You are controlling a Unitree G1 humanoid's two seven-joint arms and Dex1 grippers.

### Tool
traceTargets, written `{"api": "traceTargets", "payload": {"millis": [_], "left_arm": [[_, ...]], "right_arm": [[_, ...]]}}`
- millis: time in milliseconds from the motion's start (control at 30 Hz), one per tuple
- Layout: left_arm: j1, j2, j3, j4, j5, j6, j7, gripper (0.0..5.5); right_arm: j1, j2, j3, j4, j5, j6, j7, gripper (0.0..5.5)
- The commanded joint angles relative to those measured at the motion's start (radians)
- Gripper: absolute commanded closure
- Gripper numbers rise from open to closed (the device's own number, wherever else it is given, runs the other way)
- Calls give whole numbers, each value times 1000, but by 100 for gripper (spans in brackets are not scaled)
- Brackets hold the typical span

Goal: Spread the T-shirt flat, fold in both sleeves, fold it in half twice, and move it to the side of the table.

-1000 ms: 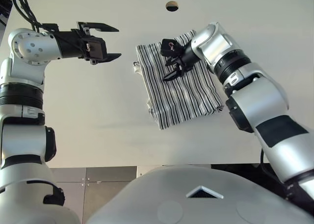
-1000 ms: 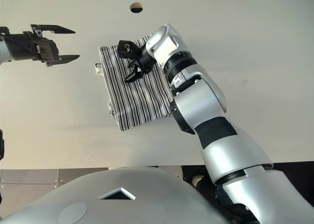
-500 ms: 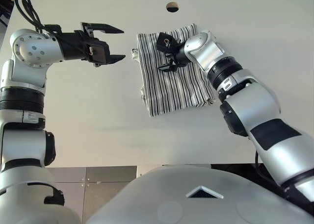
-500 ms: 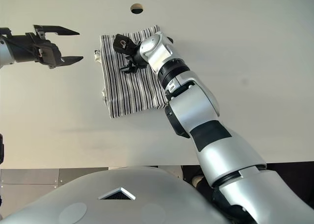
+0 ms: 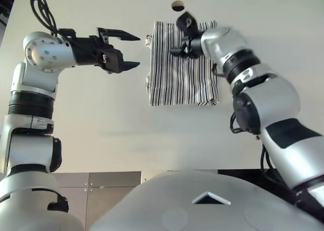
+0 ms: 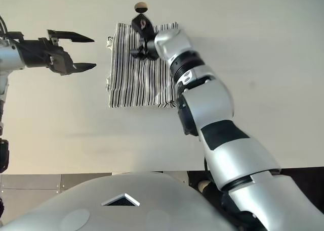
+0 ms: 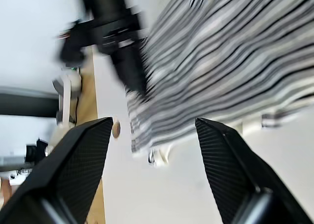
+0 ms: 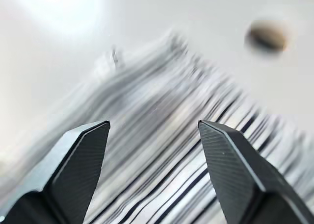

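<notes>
The black-and-white striped T-shirt [image 5: 182, 72] lies folded into a small rectangle on the white table [image 5: 101, 120], its far edge close to a round hole [image 5: 177, 6]. My right gripper [image 5: 180, 36] is open over the far part of the shirt, fingers spread and pointing down at the cloth [image 8: 171, 175]. I cannot tell if they press on it. My left gripper [image 5: 129, 51] is open and holds nothing, hovering just left of the shirt's left edge. In the left wrist view the shirt [image 7: 221, 62] lies beyond its fingertips.
The hole [image 8: 267, 35] lies just past the shirt's far edge. A small white tag [image 5: 148, 39] sticks out at the shirt's far left corner. Bare table stretches to the left, right and front of the shirt.
The shirt has slid toward the table's far edge and turned square, with my right gripper moving along on it. My left gripper has shifted right, closer to the shirt.
</notes>
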Motion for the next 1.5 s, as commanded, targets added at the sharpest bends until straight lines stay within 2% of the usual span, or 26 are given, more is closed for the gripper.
{"api": "traceTargets", "payload": {"millis": [33,167,233,300,567,733,1167,1500], "left_arm": [[10,16,-23,-39,9,-19,-28,237],[8,62,-61,-25,130,-105,-20,237],[23,79,-76,-28,177,-140,-12,237],[39,96,-86,-38,214,-155,-7,237],[64,107,-139,-37,362,-206,45,237],[88,84,-162,-27,450,-207,129,237],[47,12,-232,104,701,-207,459,237],[43,-47,-326,150,686,-224,465,237]], "right_arm": [[54,-178,100,-314,-59,-93,196,217],[283,-472,305,-675,-279,-558,269,217],[369,-595,365,-771,-354,-774,285,217],[456,-671,379,-866,-341,-904,324,217],[767,-879,390,-1199,-224,-959,507,217],[844,-872,394,-1252,-217,-926,518,217],[873,-860,381,-1278,-202,-874,494,217],[843,-821,381,-1237,-192,-866,484,217]]}}
